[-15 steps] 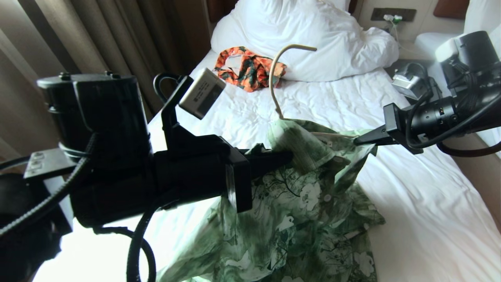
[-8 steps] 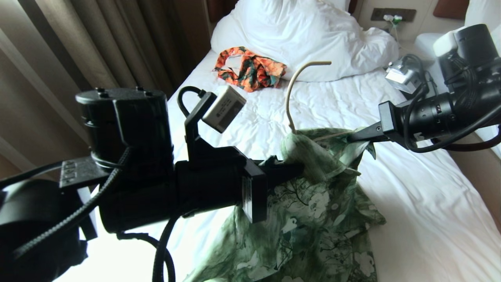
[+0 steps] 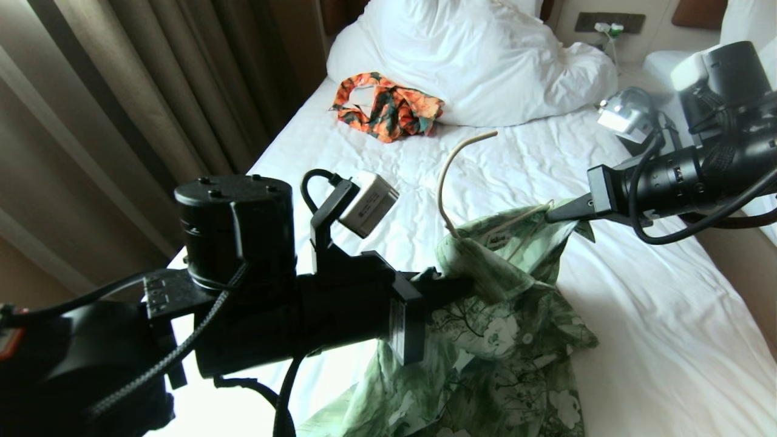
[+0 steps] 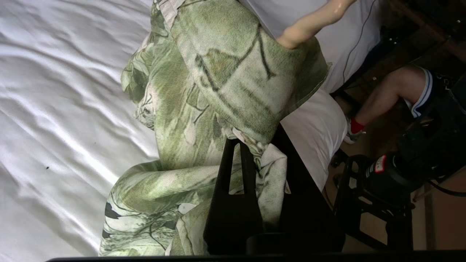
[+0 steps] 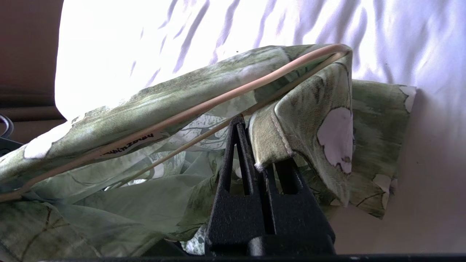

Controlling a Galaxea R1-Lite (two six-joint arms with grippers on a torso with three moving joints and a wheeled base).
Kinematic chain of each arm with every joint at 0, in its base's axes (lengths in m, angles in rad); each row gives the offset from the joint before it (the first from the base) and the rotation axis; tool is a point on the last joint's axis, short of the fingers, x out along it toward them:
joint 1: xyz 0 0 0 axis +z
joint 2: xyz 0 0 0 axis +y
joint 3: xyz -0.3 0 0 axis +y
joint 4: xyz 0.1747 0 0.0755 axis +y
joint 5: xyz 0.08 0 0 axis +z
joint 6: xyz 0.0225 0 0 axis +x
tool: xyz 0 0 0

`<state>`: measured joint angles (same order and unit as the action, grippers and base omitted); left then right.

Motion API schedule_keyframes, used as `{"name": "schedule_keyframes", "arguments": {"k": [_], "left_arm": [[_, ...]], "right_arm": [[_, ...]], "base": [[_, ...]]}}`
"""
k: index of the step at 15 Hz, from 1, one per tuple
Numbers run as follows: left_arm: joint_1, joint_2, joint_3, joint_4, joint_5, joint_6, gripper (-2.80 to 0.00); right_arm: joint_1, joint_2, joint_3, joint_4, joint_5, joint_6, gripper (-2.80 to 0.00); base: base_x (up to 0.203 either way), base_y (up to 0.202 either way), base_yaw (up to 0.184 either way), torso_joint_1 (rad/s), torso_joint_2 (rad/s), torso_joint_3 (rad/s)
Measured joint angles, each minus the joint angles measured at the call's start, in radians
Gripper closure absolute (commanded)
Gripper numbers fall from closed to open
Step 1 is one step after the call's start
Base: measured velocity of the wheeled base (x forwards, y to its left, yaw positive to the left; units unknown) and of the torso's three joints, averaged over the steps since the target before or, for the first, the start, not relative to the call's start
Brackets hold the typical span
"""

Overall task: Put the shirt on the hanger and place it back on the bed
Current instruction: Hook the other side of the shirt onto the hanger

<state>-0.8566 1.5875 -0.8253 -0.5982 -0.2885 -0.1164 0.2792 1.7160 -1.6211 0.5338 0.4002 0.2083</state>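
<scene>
**Both grippers clamped on shirt, held up over the bed**

Surface: the bed (image 3: 637, 340) has a white wrinkled sheet, with creases running across it in all three views. White pillows and duvet (image 3: 473, 54) are bunched at the head end. An orange-and-dark-green garment (image 3: 388, 112) lies crumpled on the sheet just in front of the pillows, well apart from the work area.

Room: brown-beige curtains (image 3: 121, 109) hang along the bed's left side. A wall socket plate (image 3: 609, 23) with plugs sits beyond the pillows on the right, and the edge of a second white bed (image 3: 743, 24) shows at far right. The left wrist view catches a person's bare leg with a red sock (image 4: 382, 98) on the floor beside the bed, next to a black wheeled stand (image 4: 378, 189).

Shirt (image 3: 504, 340): green-and-white floral, raised at its upper end, with the lower part trailing onto the sheet near the foot of the bed. Hanger (image 3: 452, 176): the hook sticks up out of the collar area and the wire frame runs under the fabric, seen clearly in the right wrist view (image 5: 225, 98).

Left gripper (image 3: 461, 285): fingers together, pinching shirt fabric near the collar (image 4: 240, 145). Right gripper (image 3: 555, 213): fingers together, clamped on the shirt's shoulder edge right at the hanger wire (image 5: 242, 125); I cannot tell whether the wire itself is in the pinch.
</scene>
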Motion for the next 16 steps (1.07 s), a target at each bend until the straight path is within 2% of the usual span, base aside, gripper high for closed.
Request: {"name": "schedule_keyframes", "arguments": {"k": [8,16], "left_arm": [[0.003,-0.062,0.023,0.011,0.022,0.001,0.00],[-0.021,-0.126,-0.008,0.083,0.034,-0.002,0.00]], "right_arm": [[-0.056,0.020,-0.001,-0.004,-0.008,-0.084,0.00],[-0.069,0.058,-0.023,-0.056,-0.031,-0.080,0.00]], "base": [[0.000,0.000,0.000,0.000,0.00,0.000],[0.000,0.000,0.000,0.000,0.00,0.000]]}}
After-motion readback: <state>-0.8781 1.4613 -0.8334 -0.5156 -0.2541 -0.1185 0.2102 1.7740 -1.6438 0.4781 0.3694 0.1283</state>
